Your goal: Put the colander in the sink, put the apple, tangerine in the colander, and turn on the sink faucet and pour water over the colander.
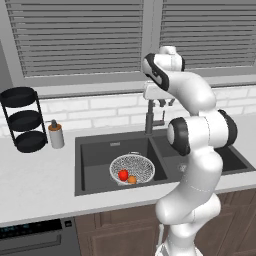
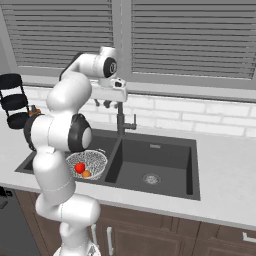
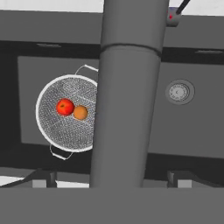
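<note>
Jaws (image 1: pixel 162 103) released above tall dark grey faucet (image 1: pixel 149 120); red apple (image 3: pixel 65 106), orange tangerine (image 3: pixel 80 112) touching inside white wire-mesh colander (image 3: pixel 54 127), left basin of dark grey double sink (image 1: pixel 95 150).

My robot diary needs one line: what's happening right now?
colander: in left basin of sink | apple, tangerine: inside colander, touching | gripper: jaws open, up at sink faucet | no water visible

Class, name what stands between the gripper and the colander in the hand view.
The sink faucet stands there, its thick dark spout crossing in front of the colander.
</note>
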Motion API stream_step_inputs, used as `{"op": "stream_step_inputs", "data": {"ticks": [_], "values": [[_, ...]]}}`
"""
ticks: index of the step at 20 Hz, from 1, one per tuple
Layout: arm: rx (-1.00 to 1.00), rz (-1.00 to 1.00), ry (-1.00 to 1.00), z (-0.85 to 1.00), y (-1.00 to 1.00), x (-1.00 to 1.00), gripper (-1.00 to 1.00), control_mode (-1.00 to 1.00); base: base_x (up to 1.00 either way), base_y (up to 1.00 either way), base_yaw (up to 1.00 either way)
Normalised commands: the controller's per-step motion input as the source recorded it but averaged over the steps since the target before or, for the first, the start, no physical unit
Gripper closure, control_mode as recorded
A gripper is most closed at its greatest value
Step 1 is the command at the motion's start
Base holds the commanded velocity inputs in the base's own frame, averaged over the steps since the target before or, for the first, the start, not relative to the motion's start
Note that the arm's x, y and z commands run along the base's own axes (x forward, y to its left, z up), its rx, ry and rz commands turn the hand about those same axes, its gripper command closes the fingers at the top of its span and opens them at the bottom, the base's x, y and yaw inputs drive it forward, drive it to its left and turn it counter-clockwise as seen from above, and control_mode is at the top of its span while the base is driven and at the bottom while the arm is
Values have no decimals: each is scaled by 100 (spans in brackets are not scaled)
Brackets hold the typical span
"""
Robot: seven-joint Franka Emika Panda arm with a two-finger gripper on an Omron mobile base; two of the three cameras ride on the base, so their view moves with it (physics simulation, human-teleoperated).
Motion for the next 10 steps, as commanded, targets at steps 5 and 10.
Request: {"op": "stream_step_inputs", "data": {"ticks": [5, 10], "values": [[-3, 0, 5, -14, 33, 0, -100, -100, 0, 0, 0], [-4, 0, 3, -16, 39, 0, -100, -100, 0, 0, 0]]}}
